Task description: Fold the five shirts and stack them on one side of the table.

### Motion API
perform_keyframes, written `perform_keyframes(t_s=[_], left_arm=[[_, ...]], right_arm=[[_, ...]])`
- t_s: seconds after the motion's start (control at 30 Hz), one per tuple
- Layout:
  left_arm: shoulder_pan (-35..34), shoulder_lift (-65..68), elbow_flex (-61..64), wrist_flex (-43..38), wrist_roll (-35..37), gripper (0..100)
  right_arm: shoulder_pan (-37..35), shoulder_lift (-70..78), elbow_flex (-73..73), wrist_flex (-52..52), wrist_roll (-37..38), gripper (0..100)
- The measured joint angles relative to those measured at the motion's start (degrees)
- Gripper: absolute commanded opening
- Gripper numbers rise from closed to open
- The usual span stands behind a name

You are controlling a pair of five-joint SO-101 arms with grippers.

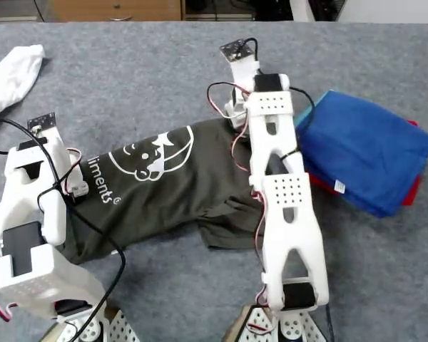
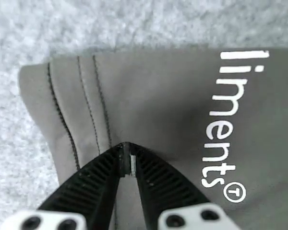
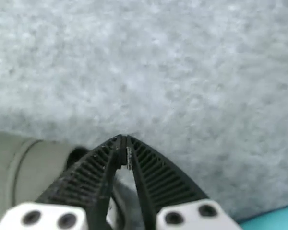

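- High view: the table [image 1: 164, 64] is covered in grey, fuzzy felt. Beyond its far edge stands a wooden cabinet [image 1: 114, 10].
- The dark shirt [image 1: 178, 192] lies spread in the middle of the table. It is soft olive-grey cloth with a white print, creased at one sleeve.
- A crumpled white shirt [image 1: 14, 71] lies well apart from the dark shirt, at the table's far left corner.
- Just right of the dark shirt is a folded stack. A thick blue shirt [image 1: 364, 149] lies on top, with red cloth [image 1: 412, 191] and a sliver of teal cloth [image 1: 303, 114] showing under it.
- The left arm [image 1: 36, 185], in white plastic with black cables [image 1: 93, 221], stands over the dark shirt's left end. The right arm [image 1: 282, 192] crosses its right end.
- Left wrist view: the left claw [image 2: 126, 160] has black, ribbed fingers tapering to points. Its tips are together, right at the dark shirt [image 2: 173, 105] near the hem.
- I cannot tell whether any cloth is pinched between the tips.
- Three dark stitch lines run along that hem, and white lettering [image 2: 221, 139] sits beside them. Felt [image 2: 110, 24] shows past the hem.
- Right wrist view: the right claw [image 3: 124, 146] has its tips together over bare felt [image 3: 158, 62], just off the dark shirt's [image 3: 19, 158] edge. A teal strip [image 3: 278, 218] shows at the corner.
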Motion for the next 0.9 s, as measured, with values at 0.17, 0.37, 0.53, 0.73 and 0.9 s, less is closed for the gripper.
perform_keyframes(t_s=[0.17,0.37,0.53,0.73,0.9], left_arm=[[0.00,0.00,0.00,0.00,0.00,2],[0.00,0.00,0.00,0.00,0.00,2],[0.00,0.00,0.00,0.00,0.00,2],[0.00,0.00,0.00,0.00,0.00,2],[0.00,0.00,0.00,0.00,0.00,2]], right_arm=[[3.60,0.53,-8.18,5.71,0.00,0.4],[3.69,-4.22,-10.29,13.80,0.00,0.4],[2.55,-12.48,-5.10,14.42,0.00,0.4],[-0.79,-27.52,16.26,14.51,0.00,0.4],[-2.29,-38.33,34.37,14.33,0.00,0.4]])
